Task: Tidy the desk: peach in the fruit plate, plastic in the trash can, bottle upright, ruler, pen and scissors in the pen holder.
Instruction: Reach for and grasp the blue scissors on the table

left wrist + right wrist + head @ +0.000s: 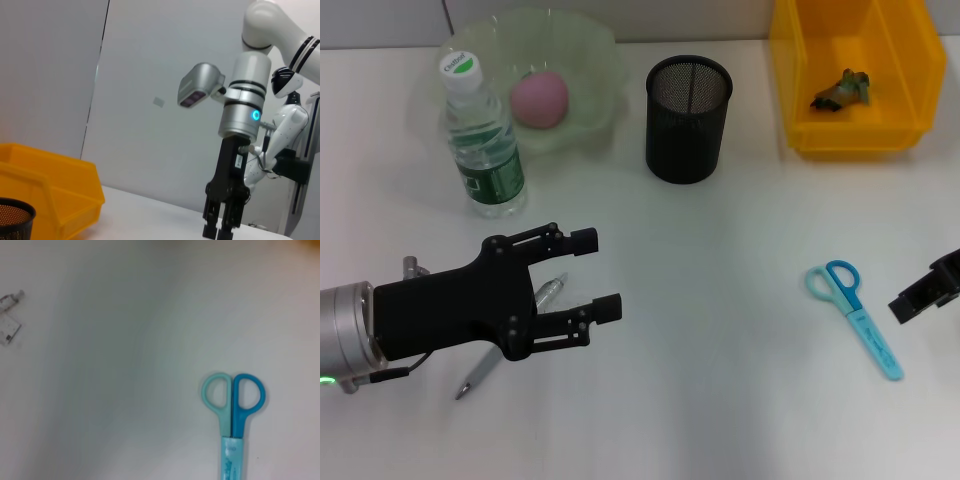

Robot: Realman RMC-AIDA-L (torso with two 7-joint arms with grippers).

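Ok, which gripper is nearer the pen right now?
Left. The left gripper, open, hovers directly over the pen on the desk. The right gripper is across the desk, beside the scissors.

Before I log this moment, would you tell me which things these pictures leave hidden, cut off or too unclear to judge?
- Pen: head view, its middle is covered by the open left gripper above it; only both ends show.
- Right gripper: head view, cut by the picture's edge, so its fingers cannot be judged.
- Ruler: right wrist view, only its end shows at the left edge.
- Scissors: right wrist view, blade cover runs off the edge.
- Scrap in the trash can: too small to identify.
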